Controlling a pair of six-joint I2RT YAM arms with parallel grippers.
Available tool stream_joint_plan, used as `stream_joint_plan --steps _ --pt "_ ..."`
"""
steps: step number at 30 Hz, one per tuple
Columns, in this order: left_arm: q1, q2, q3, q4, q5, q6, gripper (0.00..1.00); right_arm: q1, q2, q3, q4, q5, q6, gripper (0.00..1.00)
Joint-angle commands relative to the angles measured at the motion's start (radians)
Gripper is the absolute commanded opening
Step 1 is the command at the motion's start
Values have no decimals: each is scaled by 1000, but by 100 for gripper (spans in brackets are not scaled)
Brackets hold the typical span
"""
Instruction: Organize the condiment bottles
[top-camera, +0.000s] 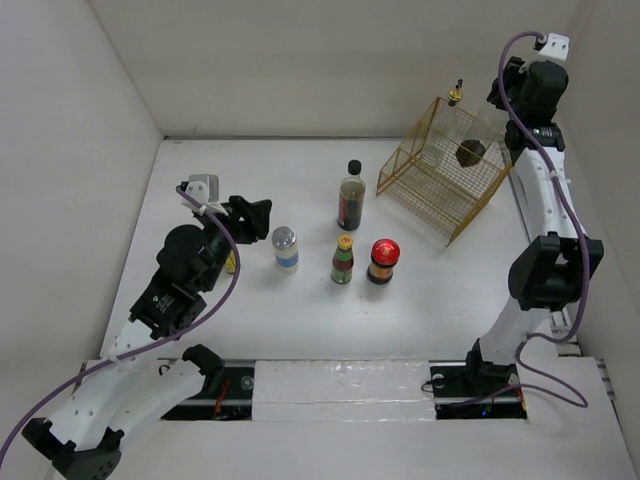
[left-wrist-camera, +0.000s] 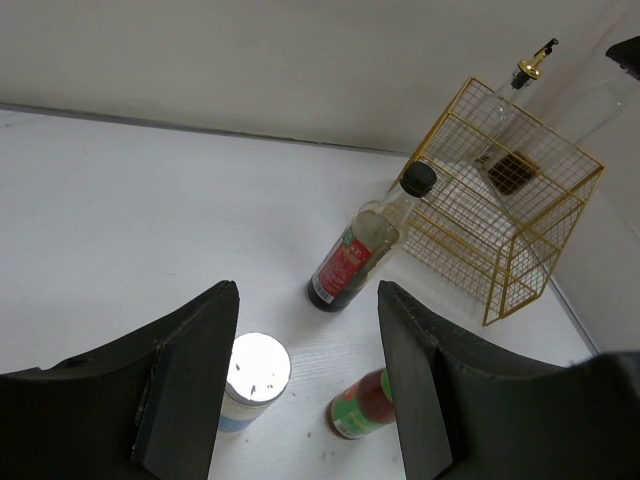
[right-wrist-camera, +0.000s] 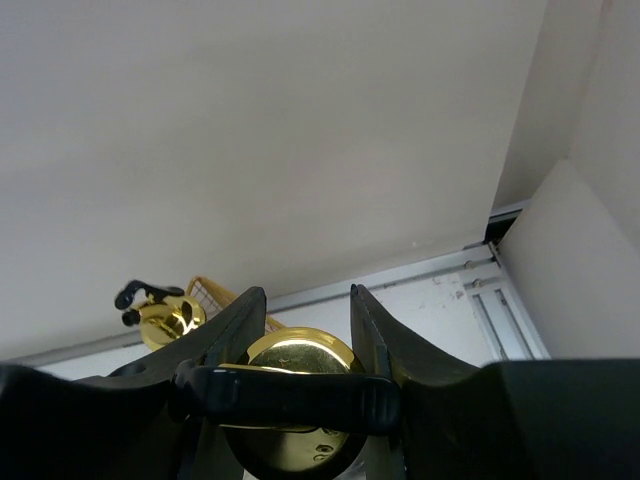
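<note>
One gold-capped bottle (right-wrist-camera: 293, 362) is clamped between the right jaws, probably for setting down next; the silver-lidded jar (left-wrist-camera: 255, 368) waits below the gaping left jaws.

Left gripper (left-wrist-camera: 305, 295), mid-left in the top view, gapes open; right gripper (right-wrist-camera: 303, 308), upper right, clamps a gold-capped bottle (right-wrist-camera: 292, 352).
</note>
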Motion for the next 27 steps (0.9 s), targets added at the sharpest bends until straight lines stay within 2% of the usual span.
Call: stream_joint_plan --steps 1,11,17,20,22,23,25,26,27 --pt "5 -4 17 48 -9 3 54 -14 -5 5 117 -132 59 1" --pt "5 -4 17 48 -9 3 54 -44 95 12 99 -312 59 7" --pt "5 5 17 48 -9 3 54 -54 127 3 99 -312 59 9" --pt "5 5 17 48 -9 3 54 -54 127 -9 99 -300 39 15" --pt "5 5 17 48 -9 3 54 -54 127 -20 99 -275 25 24" --pt "5 5 17 48 -9 3 54 -54 116 -20 99 -275 14 37" --pt "5 5 17 48 -9 3 54 -44 106 -31 99 -266 14 50" --pt "5 5 17 48 -9 3 54 -44 106 -40 99 -257 5 60" --pt "5 5 17 48 -9 3 54 -35 93 -40 99 -257 5 64"
